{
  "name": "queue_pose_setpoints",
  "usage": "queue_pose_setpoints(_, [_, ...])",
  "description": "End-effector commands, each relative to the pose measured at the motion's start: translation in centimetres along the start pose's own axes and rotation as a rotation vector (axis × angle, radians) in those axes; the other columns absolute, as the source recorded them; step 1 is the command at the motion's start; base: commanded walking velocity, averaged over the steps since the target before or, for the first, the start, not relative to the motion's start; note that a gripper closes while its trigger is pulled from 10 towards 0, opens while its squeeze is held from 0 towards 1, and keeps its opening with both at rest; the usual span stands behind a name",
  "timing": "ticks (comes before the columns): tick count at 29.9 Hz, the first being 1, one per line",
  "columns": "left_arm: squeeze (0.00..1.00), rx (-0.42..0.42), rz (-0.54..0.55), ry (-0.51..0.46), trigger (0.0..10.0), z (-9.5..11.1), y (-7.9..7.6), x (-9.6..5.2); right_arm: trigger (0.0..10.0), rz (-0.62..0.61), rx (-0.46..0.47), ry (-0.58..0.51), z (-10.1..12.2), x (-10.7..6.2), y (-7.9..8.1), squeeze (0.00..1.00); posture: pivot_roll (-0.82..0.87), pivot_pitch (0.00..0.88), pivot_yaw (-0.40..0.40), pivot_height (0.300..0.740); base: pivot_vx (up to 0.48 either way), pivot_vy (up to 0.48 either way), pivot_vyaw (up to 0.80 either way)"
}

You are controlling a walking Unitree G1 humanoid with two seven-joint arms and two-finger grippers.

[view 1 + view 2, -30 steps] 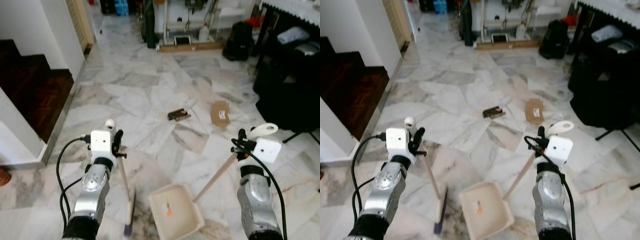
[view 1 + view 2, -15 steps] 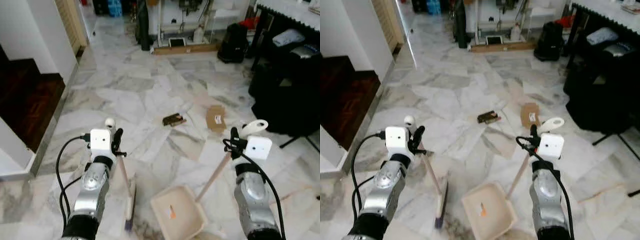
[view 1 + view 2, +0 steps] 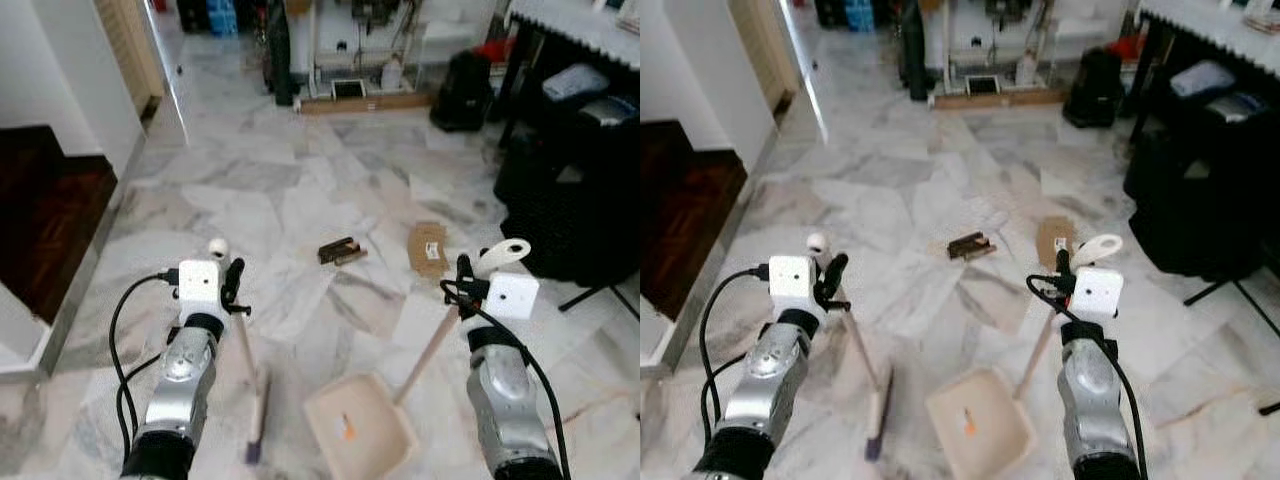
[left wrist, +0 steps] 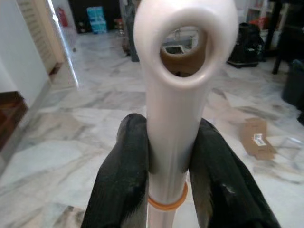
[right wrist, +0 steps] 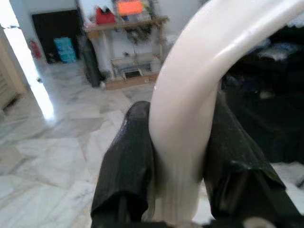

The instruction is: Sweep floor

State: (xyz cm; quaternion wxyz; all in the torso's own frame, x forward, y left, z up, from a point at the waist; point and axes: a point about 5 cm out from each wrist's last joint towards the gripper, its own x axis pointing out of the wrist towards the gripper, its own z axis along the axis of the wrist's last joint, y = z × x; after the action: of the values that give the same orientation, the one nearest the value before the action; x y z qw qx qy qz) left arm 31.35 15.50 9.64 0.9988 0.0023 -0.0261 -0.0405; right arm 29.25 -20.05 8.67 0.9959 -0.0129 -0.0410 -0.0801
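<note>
left gripper (image 4: 166, 190) gripping broom (image 3: 254, 405), right gripper (image 5: 175, 175) dustpan (image 3: 362, 430)

No text is reading clearly anywhere. The flat brown cardboard piece (image 3: 428, 249) lying on the white marble floor (image 3: 290, 200) is carrying a small white label (its print is showing too small to make out), and the glowing orange sign (image 5: 129, 7) on the far shelf is appearing blurred.

Both arms forward, left gripper (image 4: 166, 161) and right gripper (image 5: 178, 166) fingers clamped.
</note>
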Motion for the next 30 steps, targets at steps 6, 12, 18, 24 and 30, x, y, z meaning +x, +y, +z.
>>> queue_pose_setpoints(6, [0.00, 0.016, -0.012, -0.063, 10.0, 1.46, 0.33, 0.36, 10.0, -0.012, 0.018, -0.054, 1.06, 0.34, 0.26, 0.00, -0.09, 0.000, 0.058, 0.740, 0.358, 0.000, 0.00])
queue_pose_setpoints(12, [0.00, 0.012, -0.021, -0.064, 10.0, 1.47, -0.03, 0.43, 10.0, -0.011, 0.015, -0.056, 1.04, 0.29, 0.24, 0.00, -0.09, 0.000, 0.061, 0.740, 0.361, 0.000, 0.00])
queue_pose_setpoints(18, [0.00, 0.010, -0.022, -0.064, 10.0, 1.60, -0.02, 0.62, 10.0, -0.008, 0.019, -0.059, 1.20, 0.49, 0.35, 0.00, -0.09, 0.000, 0.056, 0.740, 0.359, 0.000, 0.00])
queue_pose_setpoints(24, [0.00, 0.014, -0.012, -0.065, 10.0, 1.67, 0.28, 0.63, 10.0, -0.011, 0.026, -0.061, 1.31, 0.65, 0.40, 0.00, -0.08, 0.000, 0.051, 0.740, 0.359, 0.000, 0.00])
queue_pose_setpoints(30, [0.00, 0.011, -0.007, -0.066, 10.0, 1.68, 0.29, 0.64, 10.0, -0.005, 0.007, -0.074, 1.58, 0.77, 0.40, 0.00, -0.09, 0.000, 0.049, 0.740, 0.360, 0.000, 0.00])
